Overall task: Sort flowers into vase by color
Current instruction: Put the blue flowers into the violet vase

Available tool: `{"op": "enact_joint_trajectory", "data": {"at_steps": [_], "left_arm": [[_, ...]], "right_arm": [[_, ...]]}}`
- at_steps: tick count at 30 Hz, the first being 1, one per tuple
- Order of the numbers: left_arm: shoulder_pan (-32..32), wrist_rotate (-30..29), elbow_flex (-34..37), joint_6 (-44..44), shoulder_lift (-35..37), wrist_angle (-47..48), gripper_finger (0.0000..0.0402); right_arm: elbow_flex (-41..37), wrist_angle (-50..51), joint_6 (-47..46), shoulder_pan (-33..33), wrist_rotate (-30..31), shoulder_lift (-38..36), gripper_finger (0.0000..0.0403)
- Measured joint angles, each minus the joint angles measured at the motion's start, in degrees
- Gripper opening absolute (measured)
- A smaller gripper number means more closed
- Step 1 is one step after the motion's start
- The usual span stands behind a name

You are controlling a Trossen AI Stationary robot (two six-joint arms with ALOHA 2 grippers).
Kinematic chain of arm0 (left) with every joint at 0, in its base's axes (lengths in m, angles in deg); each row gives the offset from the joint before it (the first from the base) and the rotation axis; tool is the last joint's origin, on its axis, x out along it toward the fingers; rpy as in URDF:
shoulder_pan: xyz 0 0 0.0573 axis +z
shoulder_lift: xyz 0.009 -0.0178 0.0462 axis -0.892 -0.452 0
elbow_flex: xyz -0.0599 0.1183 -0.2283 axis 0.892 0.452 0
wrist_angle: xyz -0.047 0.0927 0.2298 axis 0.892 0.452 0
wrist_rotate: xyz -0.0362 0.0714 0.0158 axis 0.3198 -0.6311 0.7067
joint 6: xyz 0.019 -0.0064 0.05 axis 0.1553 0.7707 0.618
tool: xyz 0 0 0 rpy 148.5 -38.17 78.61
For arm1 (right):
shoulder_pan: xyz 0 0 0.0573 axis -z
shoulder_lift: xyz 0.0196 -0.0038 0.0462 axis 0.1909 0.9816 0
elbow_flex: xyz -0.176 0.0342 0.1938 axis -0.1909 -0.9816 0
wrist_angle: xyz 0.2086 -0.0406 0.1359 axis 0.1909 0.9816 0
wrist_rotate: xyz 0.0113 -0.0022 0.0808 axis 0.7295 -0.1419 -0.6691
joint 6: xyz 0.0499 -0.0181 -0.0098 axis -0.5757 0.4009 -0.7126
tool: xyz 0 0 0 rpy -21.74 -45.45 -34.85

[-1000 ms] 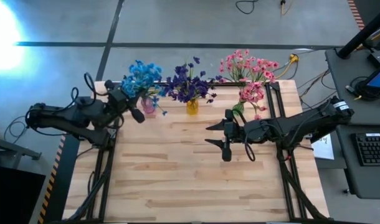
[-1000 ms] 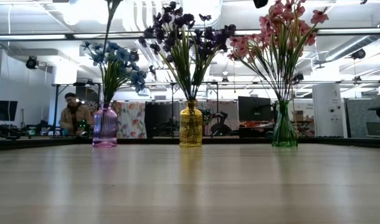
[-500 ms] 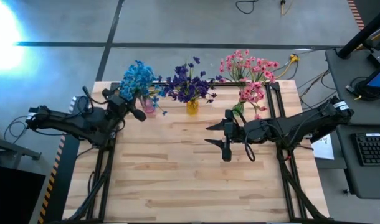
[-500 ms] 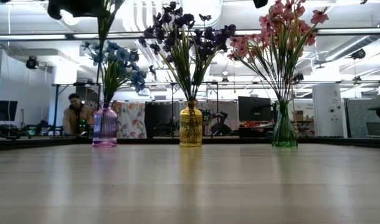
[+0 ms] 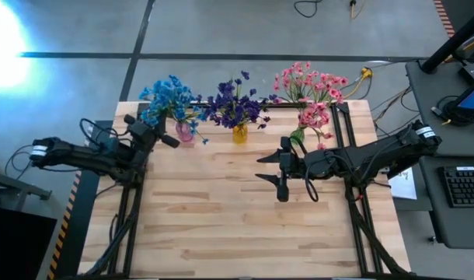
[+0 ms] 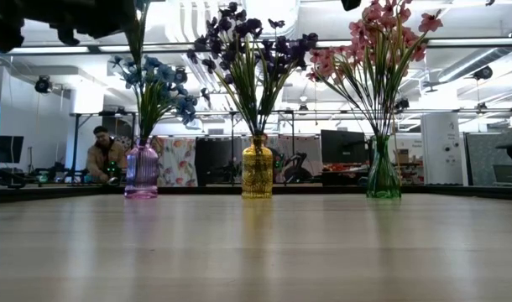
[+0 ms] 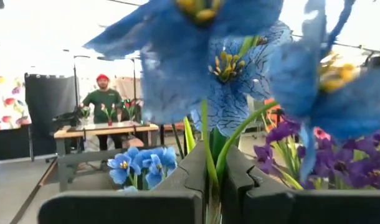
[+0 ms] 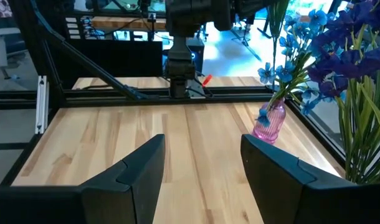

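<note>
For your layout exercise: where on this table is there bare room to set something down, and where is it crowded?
Bare wood spans the table from the vase row to the near edge. The far edge is crowded: pink vase, yellow vase and green vase. The left gripper holds a blue flower there; the right gripper hangs open mid-table.

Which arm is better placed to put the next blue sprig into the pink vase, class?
The left: its gripper is shut on a blue flower stem beside the pink vase. The right gripper is open, empty, mid-table.

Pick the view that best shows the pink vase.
The low view: the pink vase stands whole and side-on, blue flowers in it. The high view mostly hides it under blossoms; the right wrist view shows it small; the left wrist view shows none.
</note>
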Motion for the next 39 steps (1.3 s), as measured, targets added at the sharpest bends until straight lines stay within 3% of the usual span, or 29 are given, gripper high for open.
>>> {"op": "enact_joint_trajectory", "data": {"at_steps": [16, 27, 39], "left_arm": [[7.02, 0.6, 2.15, 0.31, -0.26, -1.02, 0.0001], [10.25, 0.6, 2.15, -4.14, -1.78, -0.99, 0.0001], [10.74, 0.53, 2.15, -4.37, -3.47, -0.68, 0.0001]], "right_arm": [[0.0, 0.0, 0.0, 0.0, 0.0, 0.0, 0.0203], [-0.01, 0.0, 0.0, 0.01, 1.57, 0.0, 0.0203], [-0.01, 0.0, 0.0, 0.01, 1.57, 0.0, 0.0203]]}}
